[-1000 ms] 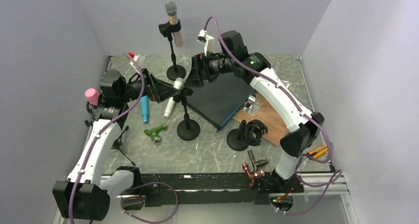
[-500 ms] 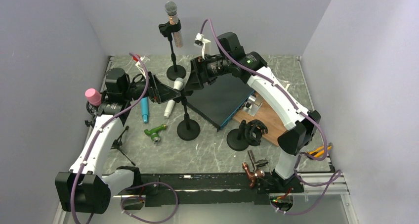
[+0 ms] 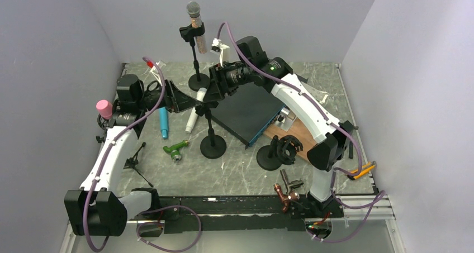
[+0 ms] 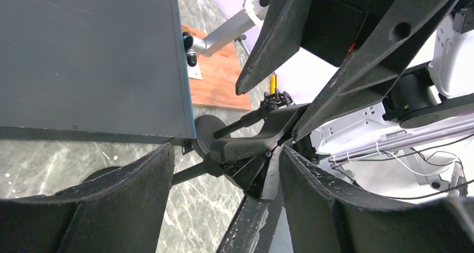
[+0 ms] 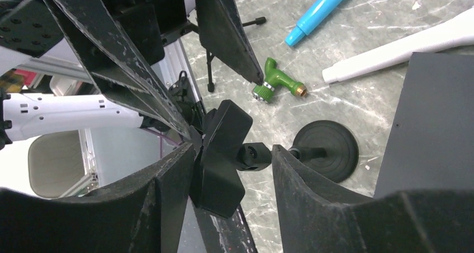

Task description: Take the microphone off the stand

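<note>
The right claw (image 5: 232, 149), its two black fingers spread apart, straddles a black plastic microphone clip (image 5: 223, 152) on top of a short black stand with a round base (image 5: 327, 149). Whether the fingers touch the clip cannot be told. The left claw (image 4: 223, 152), fingers also apart, faces it from the opposite side, with the same clip between its tips.

A white tapered microphone (image 3: 192, 118) appears to lie on the grey marbled surface (image 3: 240, 169) just left of the stand, out of the clip. Near it lie a blue marker pen (image 3: 163, 123) and a green pipe fitting (image 3: 175, 150). A dark flat box with a blue edge (image 3: 246, 110) sits right of the stand. At the back, a tall black stand (image 3: 199, 81) holds a silver-headed microphone (image 3: 193, 10) upright.
</note>
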`<action>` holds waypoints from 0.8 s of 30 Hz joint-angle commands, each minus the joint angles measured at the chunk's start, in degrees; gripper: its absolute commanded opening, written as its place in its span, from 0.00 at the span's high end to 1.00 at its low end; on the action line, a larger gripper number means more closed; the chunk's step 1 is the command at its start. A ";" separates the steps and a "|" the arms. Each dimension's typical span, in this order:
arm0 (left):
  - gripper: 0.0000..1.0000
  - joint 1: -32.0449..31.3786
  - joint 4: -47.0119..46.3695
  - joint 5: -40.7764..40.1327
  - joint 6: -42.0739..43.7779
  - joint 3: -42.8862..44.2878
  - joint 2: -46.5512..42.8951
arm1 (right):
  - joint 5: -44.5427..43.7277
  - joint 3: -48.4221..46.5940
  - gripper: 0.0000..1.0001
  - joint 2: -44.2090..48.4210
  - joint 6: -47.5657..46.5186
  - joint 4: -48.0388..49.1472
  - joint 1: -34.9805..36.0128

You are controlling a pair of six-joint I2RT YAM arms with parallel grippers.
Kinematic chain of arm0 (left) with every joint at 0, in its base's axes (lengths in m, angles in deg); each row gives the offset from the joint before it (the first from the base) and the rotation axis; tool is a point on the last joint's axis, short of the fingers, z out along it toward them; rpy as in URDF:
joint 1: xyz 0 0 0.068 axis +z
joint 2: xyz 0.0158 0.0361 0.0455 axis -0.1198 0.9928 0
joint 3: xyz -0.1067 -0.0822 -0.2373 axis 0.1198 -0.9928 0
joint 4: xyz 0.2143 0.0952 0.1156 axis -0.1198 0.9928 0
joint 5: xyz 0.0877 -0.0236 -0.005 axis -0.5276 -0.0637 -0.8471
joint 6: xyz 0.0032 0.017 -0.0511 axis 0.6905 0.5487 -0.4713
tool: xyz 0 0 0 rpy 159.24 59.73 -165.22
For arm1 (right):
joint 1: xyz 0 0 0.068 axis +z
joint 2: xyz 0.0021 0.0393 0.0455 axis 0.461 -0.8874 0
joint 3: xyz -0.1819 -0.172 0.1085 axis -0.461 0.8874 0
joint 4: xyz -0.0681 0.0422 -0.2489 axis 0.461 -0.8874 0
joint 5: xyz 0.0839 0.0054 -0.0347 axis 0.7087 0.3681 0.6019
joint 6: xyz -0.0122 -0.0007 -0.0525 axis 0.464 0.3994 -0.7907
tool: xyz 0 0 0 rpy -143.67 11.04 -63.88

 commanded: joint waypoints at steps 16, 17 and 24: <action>0.32 -4.79 1.35 -3.12 0.95 -3.97 0.66 | -1.89 4.57 0.63 1.15 -2.98 -0.16 0.65; 0.32 -4.79 2.50 -3.90 1.88 -4.46 0.60 | -2.21 5.58 0.63 1.28 -3.38 -0.14 0.85; 0.27 -4.79 12.40 -5.60 8.77 -1.95 0.15 | -2.82 9.27 0.59 2.81 -3.69 2.32 1.06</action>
